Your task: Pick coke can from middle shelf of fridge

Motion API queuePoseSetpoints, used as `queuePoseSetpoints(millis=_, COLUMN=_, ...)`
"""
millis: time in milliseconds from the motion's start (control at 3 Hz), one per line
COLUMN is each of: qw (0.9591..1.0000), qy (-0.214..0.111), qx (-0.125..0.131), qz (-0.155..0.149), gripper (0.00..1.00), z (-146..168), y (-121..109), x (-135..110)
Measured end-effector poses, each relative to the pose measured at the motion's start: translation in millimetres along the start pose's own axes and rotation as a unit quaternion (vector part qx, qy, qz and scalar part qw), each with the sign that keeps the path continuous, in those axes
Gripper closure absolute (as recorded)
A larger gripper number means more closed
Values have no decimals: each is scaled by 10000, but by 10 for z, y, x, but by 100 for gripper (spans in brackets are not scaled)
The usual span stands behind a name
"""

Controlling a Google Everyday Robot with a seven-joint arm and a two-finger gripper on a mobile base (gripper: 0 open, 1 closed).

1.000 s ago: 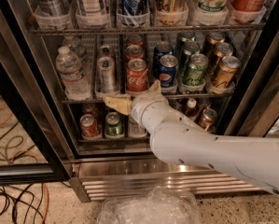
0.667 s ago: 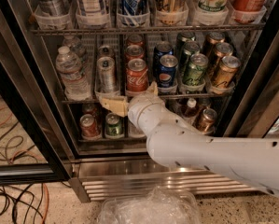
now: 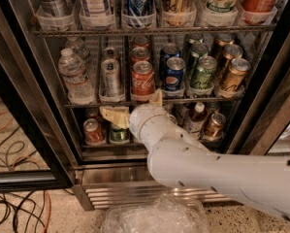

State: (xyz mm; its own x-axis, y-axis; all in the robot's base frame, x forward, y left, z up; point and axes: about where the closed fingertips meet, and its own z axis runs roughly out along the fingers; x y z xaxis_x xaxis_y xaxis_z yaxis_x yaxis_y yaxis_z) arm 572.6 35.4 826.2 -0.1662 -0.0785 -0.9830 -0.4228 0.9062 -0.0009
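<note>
The red coke can (image 3: 142,80) stands upright at the front of its lane on the middle shelf (image 3: 86,102) of the fridge (image 3: 110,174), with more red cans behind it. My gripper (image 3: 135,106) is at the shelf's front edge, just below the coke can. It is open. One tan finger (image 3: 113,115) points left under the shelf. The other finger (image 3: 156,97) points up beside the can's lower right. It holds nothing. My white arm (image 3: 207,171) reaches in from the lower right.
On the same shelf are a water bottle (image 3: 74,74), a silver can (image 3: 110,76), a blue Pepsi can (image 3: 173,74), a green can (image 3: 202,73) and bronze cans (image 3: 234,74). Tall cans stand above, small cans (image 3: 93,131) below. Cables (image 3: 13,178) lie on the floor at left.
My wrist has shifted left and a little down and has turned. One finger still shows pointing up beside the coke can. The cans have not moved.
</note>
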Motion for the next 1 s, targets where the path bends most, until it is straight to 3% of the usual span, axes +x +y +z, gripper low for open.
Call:
queuePoseSetpoints(millis=333, qw=9997, qy=69, qx=155, qz=-190, gripper=2, z=-162, y=16, x=-11)
queuePoseSetpoints(millis=1000, qw=9994, qy=-62, qx=303, qz=-129, gripper=14, z=8, y=11, x=31)
